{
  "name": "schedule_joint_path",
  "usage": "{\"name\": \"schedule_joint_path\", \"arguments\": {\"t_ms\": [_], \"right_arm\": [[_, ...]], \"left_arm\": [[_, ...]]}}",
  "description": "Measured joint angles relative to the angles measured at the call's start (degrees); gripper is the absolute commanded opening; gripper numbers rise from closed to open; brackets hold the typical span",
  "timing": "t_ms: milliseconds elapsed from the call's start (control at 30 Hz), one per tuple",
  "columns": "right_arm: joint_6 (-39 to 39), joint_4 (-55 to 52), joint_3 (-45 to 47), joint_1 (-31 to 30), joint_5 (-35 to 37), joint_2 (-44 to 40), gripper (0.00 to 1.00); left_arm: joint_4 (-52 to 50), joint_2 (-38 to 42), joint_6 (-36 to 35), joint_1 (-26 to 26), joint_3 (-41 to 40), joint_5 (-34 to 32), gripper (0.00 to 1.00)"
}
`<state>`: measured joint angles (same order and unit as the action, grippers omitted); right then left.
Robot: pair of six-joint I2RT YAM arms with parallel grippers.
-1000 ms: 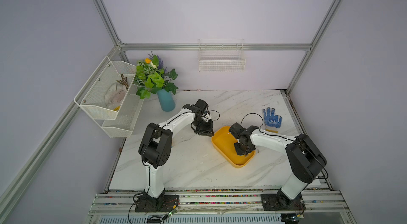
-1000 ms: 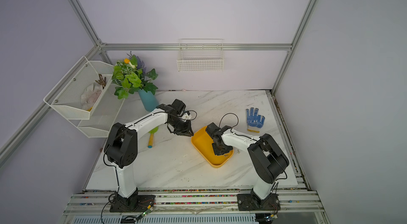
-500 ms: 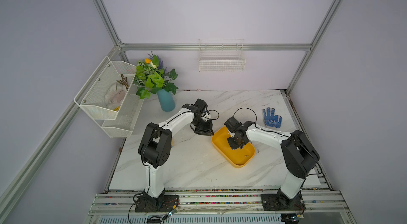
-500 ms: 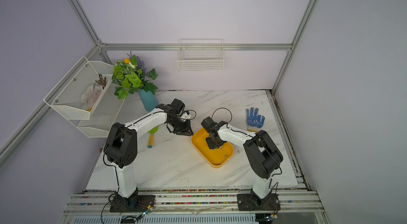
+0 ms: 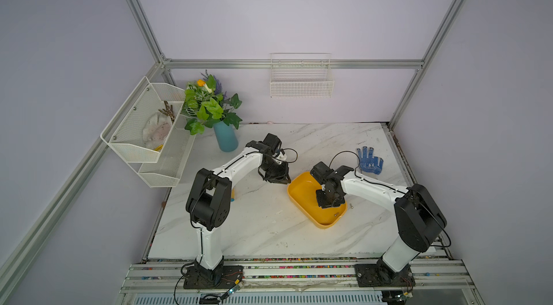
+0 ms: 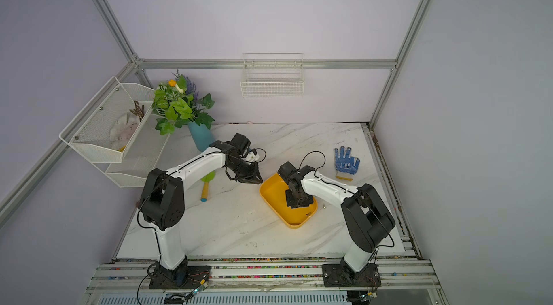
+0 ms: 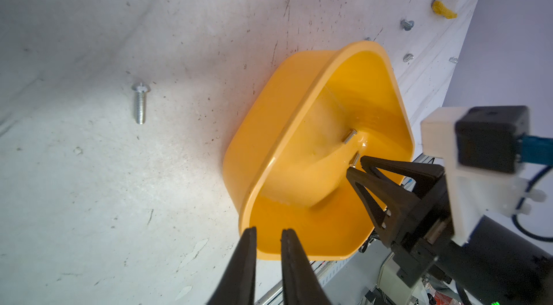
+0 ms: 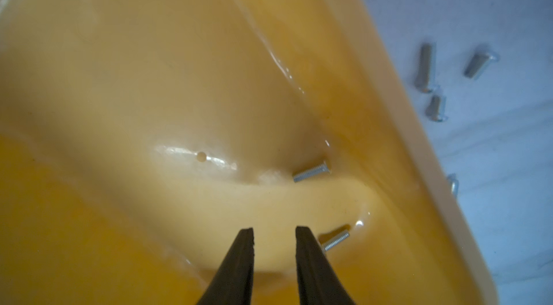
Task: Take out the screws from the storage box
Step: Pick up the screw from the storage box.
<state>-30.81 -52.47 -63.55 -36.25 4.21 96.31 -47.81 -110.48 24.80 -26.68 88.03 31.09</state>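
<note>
Marble tabletop (image 5: 254,228) holds vase (image 5: 226,138), glove (image 5: 370,161), storage box (image 5: 302,195) with two screws (image 8: 311,172); left tool (image 7: 268,230), right tool (image 8: 274,230) narrowly parted, empty.

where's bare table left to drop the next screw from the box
Widest bare patch: the table front, between the storage box and the front edge. Also the back strip between the vase and the glove. Crowded: right of the box, where loose screws lie by the right arm.
</note>
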Motion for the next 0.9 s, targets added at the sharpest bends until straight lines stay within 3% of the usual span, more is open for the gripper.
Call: {"name": "schedule_joint_path", "arguments": {"t_ms": [567,900], "right_arm": [[-2.40,3.93,0.79,2.14,0.44,3.72,0.44],[-2.19,8.11,1.64,2.36,0.46,4.33,0.44]], "left_arm": [[-0.26,1.60,-0.94,0.15,-0.02,0.00,0.23],[-0.28,1.84,-1.31,0.31,-0.04,0.00,0.23]]}}
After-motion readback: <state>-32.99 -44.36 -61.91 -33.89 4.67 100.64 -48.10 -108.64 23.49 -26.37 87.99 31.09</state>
